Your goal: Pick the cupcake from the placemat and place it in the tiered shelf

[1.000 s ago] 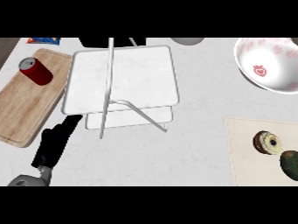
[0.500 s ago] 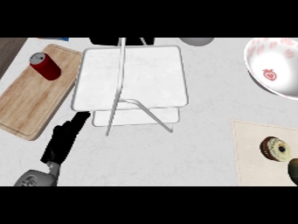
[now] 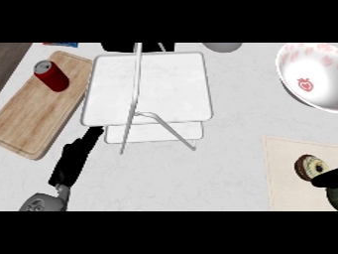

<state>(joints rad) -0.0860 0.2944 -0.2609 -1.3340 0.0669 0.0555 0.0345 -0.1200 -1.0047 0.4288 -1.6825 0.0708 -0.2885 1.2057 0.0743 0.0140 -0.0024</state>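
Now: left hand [image 3: 75, 158] open, fingers straight, holding nothing | right hand [image 3: 334, 177] beside cupcake [image 3: 312, 166], grip unclear

Cupcake [image 3: 311, 167] lies tipped on placemat [image 3: 288, 163]; white tiered shelf [image 3: 148, 89] well apart.

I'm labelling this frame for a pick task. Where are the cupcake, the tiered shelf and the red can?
cupcake [image 3: 311, 167]: head view, on its round top.
tiered shelf [image 3: 157, 84]: head view, on its upper white tray.
red can [image 3: 52, 77]: head view, on its red side.

A kitchen: cutting board [image 3: 32, 116], bowl [image 3: 319, 79], placemat [image 3: 292, 173] on counter [image 3: 200, 178].
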